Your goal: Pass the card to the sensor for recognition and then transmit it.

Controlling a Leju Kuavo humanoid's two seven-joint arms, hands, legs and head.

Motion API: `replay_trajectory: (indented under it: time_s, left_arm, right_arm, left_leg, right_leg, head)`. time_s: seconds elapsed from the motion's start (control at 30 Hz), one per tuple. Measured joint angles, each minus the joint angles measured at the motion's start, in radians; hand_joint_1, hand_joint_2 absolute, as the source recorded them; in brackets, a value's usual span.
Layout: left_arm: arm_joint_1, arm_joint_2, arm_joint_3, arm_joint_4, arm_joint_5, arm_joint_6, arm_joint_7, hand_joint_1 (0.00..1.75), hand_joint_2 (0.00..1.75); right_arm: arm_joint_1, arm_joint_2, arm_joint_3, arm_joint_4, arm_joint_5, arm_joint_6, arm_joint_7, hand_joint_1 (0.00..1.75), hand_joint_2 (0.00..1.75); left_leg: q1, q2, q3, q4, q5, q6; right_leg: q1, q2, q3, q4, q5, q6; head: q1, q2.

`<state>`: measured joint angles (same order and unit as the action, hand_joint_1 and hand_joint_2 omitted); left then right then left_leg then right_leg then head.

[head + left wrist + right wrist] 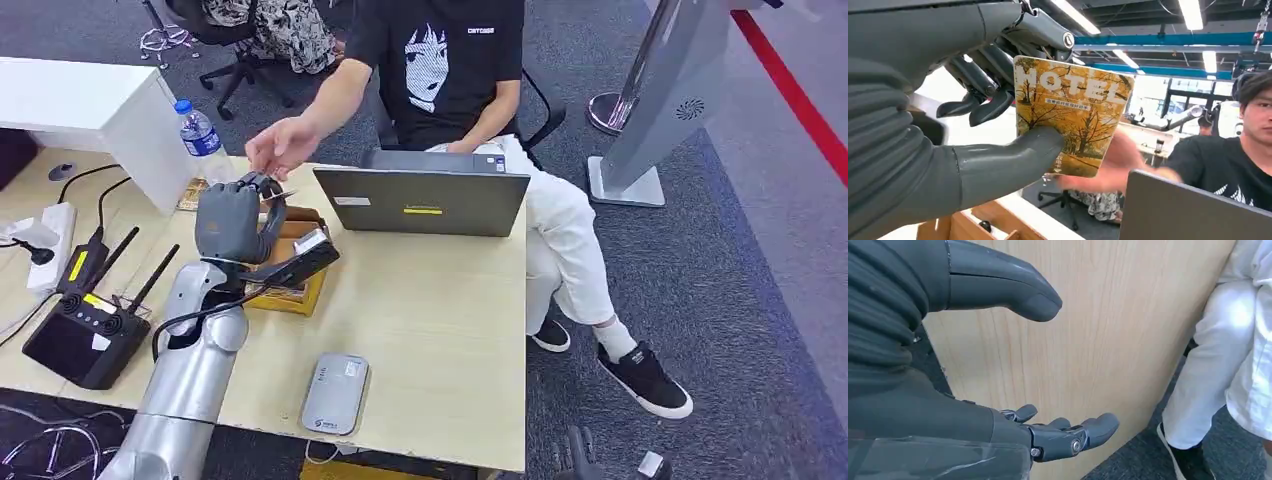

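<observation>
My left hand (235, 222) is raised above the table and pinches a yellow hotel card (1073, 115) between thumb and fingers. In the head view the card (284, 194) shows edge-on at the fingertips. A person's hand (281, 146) reaches in just beyond the card; in the left wrist view that hand (1115, 165) is blurred behind the card, and I cannot tell whether it touches it. The grey card sensor (335, 393) lies flat near the table's front edge. My right hand (973, 420) hangs beside the table's wooden side panel with its fingers apart and nothing in it.
A grey laptop (425, 201) stands open in front of the seated person (450, 60). A wooden box (290, 292) sits under my left wrist. A black controller with antennas (85, 335), a power strip (48, 240) and a water bottle (202, 135) are on the left.
</observation>
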<state>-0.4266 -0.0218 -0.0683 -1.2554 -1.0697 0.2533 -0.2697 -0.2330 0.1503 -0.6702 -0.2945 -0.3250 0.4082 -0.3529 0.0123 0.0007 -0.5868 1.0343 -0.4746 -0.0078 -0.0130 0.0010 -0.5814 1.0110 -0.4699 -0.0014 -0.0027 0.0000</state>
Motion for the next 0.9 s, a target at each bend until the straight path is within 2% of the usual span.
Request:
replay_trajectory:
  time_s: [0.4, 0.43, 0.47, 0.73, 0.9]
  left_arm:
    - [-0.001, -0.038, 0.055, -0.005, 0.002, 0.011, -0.016, 1.75, 1.75]
    - [-0.001, -0.042, 0.064, -0.010, 0.007, 0.010, -0.016, 1.19, 1.75]
    - [-0.001, -0.046, 0.071, -0.015, 0.012, 0.008, -0.016, 0.00, 1.75]
    - [0.009, -0.088, 0.111, -0.070, 0.043, -0.003, -0.062, 0.00, 1.75]
    - [0.050, -0.114, 0.113, -0.130, 0.080, -0.048, -0.111, 0.00, 1.75]
  right_arm:
    - [0.000, 0.000, 0.006, 0.000, -0.003, -0.005, -0.004, 0.00, 1.75]
    - [0.000, 0.000, 0.006, 0.000, -0.004, -0.007, -0.004, 0.00, 1.75]
    - [0.000, 0.000, 0.006, 0.000, -0.005, -0.008, -0.005, 0.00, 1.75]
    - [0.000, 0.000, 0.006, 0.000, -0.006, -0.011, -0.007, 0.00, 1.75]
    - [0.002, 0.000, 0.005, 0.000, -0.022, -0.010, -0.011, 0.00, 1.75]
  left_leg:
    - [0.000, 0.000, 0.000, 0.000, 0.000, 0.000]
    - [0.000, 0.000, 0.000, 0.000, 0.000, 0.000]
    - [0.000, 0.000, -0.001, 0.000, 0.000, 0.000]
    - [0.000, 0.000, -0.002, 0.000, -0.001, 0.000]
    - [0.000, 0.000, -0.002, 0.000, 0.000, 0.000]
  right_leg:
    - [0.000, 0.000, 0.000, 0.000, 0.000, 0.000]
    - [0.000, 0.000, 0.000, 0.000, 0.000, 0.000]
    - [0.000, 0.000, -0.001, 0.000, 0.000, 0.000]
    - [0.000, -0.001, -0.001, -0.001, 0.000, 0.001]
    - [0.000, 0.000, -0.001, -0.001, 0.000, 0.000]
  head:
    - [0.000, 0.000]
    - [0.000, 0.000]
    - [0.000, 0.000]
    - [0.000, 0.000]
    - [0.000, 0.000]
